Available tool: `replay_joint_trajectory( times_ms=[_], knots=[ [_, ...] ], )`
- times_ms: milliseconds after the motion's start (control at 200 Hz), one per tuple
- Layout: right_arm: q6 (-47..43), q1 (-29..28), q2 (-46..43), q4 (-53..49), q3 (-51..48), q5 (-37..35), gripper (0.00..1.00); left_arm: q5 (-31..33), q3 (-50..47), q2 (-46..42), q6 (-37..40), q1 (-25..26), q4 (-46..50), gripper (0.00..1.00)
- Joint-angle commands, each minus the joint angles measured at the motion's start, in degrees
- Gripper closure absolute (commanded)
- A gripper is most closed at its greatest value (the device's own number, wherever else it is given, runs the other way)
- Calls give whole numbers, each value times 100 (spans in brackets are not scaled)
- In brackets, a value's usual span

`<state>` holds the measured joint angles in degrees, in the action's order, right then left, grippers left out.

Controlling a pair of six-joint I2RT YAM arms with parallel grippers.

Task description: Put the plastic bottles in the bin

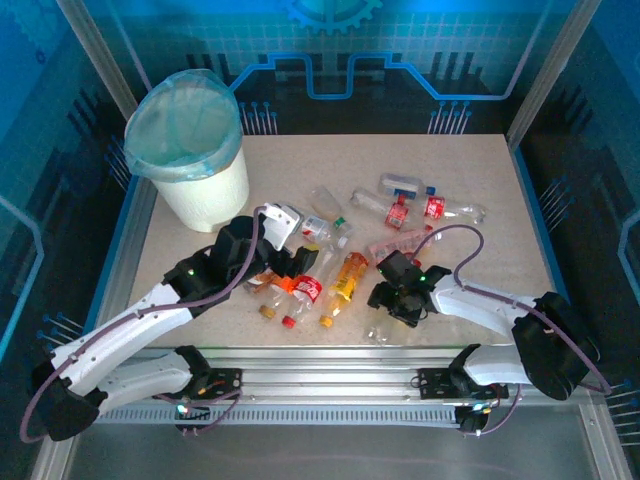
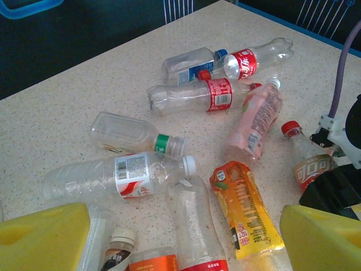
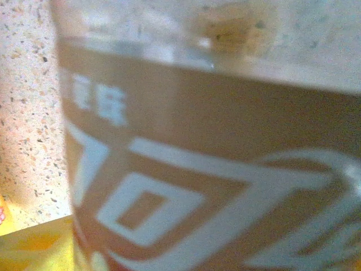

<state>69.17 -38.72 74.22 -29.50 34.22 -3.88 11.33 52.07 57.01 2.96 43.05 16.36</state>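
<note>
Jammed right up against the right wrist lens, a brown-labelled bottle is seen all blurry, with one yellow pad of the right gripper beside it. Whether it's actually clamped can't be told, tbh. From the left wrist view that same bottle is seen lying flat, red cap pointed away from the right gripper.

Rest of the plastic bottles are scattered on their sides in the middle of the table. The bin is parked upright at the far left corner, well apart from the pile. An orange-labelled bottle is laid with its long axis running near-to-far, cap toward the near edge. Two red-labelled bottles at the back are laid crosswise instead.

Left arm is stretched diagonally up from its base, and the left gripper is held over the pile's near-left side, fingers spread wide, nothing pinched. Right arm is folded at the elbow, forearm run low and leftward.
</note>
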Motion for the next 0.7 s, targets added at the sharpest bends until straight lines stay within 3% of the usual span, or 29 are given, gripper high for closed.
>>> replay_joint_trajectory(
  times_ms=[0,230,365,535,695],
  knots=[
    [52,-126,-35,45,-81,128,30,105,66,-50,-102,47,-133,11],
    [-34,-310,-1040,-570,-226,-451,47,226,148,-65,-272,48,-206,11],
    [-256,-415,-1848,-857,-268,-747,62,309,242,-46,-450,48,-275,9],
    [-871,-642,-2842,-1065,-47,-1171,60,160,630,50,-852,47,-150,6],
    [-2365,-729,-3413,-282,294,-952,59,-504,1197,350,-1355,45,63,6]
  ],
)
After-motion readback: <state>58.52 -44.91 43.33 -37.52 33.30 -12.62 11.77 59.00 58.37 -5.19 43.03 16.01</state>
